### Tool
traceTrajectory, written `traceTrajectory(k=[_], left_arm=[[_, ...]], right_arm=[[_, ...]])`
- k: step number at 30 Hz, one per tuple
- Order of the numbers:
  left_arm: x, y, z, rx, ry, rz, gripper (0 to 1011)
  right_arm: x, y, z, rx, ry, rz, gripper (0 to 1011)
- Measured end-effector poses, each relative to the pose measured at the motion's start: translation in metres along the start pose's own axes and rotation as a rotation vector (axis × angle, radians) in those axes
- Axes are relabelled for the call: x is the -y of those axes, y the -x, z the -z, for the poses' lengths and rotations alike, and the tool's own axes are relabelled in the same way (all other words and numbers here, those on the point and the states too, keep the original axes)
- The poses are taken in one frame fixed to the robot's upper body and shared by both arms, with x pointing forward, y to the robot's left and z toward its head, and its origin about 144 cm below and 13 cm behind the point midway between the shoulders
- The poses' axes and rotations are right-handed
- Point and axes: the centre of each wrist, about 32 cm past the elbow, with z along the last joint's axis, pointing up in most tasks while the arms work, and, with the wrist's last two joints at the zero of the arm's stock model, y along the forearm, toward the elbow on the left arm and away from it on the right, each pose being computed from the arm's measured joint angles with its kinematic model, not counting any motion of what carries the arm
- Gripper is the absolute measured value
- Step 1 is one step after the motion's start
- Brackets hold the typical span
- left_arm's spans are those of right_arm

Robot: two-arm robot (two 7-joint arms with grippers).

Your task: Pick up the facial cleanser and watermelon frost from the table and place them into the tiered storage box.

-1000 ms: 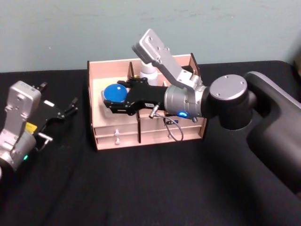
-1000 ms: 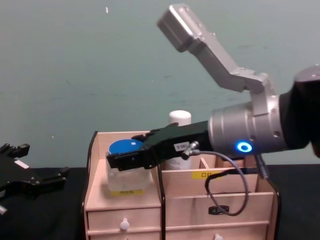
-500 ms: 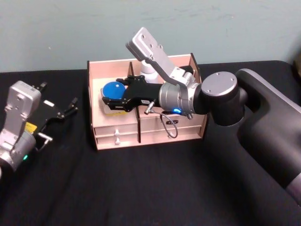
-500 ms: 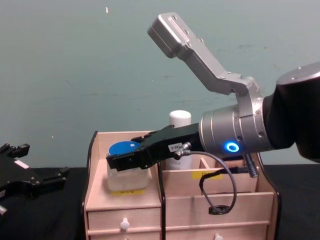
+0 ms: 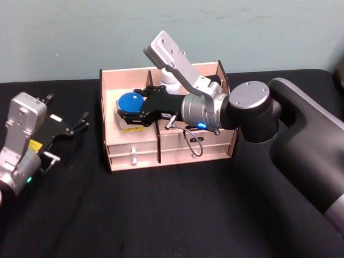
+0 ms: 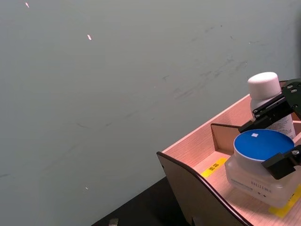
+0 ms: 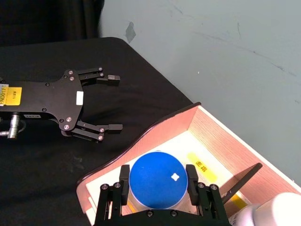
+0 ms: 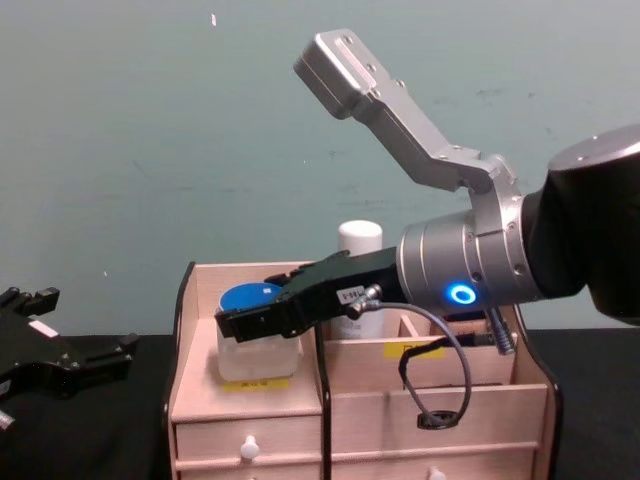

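A clear jar with a blue lid [image 5: 130, 102] [image 7: 156, 179] stands in the left top compartment of the tiered storage box [image 5: 177, 146] [image 8: 262, 412]. My right gripper [image 5: 128, 109] [image 8: 240, 325] is opening around the jar, one finger on each side of its lid. A white-capped bottle [image 5: 169, 80] [image 8: 358, 240] stands in the back compartment behind my wrist. I cannot tell which of the two is the facial cleanser and which the watermelon frost. My left gripper [image 5: 83, 122] [image 7: 112, 101] is held open above the table left of the box.
The box stands mid-table on a black cloth [image 5: 161, 215] before a pale green wall. It has small white-knobbed drawers [image 8: 248, 447] below and yellow labels. A cable loop [image 8: 440, 380] hangs from my right wrist in front of the box.
My right gripper has moved a little at the blue-lidded jar in the left compartment. The left arm has not moved.
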Motion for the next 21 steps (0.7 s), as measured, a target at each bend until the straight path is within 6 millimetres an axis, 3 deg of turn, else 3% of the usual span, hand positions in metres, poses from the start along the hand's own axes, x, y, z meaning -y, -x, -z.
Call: traceTrajectory(k=[5, 11, 14, 21], left_arm=[[0.0, 0.0, 0.0, 0.0, 0.0, 0.0, 1010], [0.0, 0.0, 0.0, 0.0, 0.0, 0.0, 1010], [0.0, 0.0, 0.0, 0.0, 0.0, 0.0, 1010], [0.0, 0.0, 0.0, 0.0, 0.0, 0.0, 1010]], right_arm=[[0.0002, -0.0001, -0.0003, 0.0, -0.001, 0.0, 768], [0.0003, -0.0001, -0.0003, 0.0, -0.002, -0.001, 958], [0.0004, -0.0001, -0.0003, 0.0, -0.003, -0.001, 1003], [0.0014, 0.0002, 0.0004, -0.003, -0.011, -0.001, 1003]])
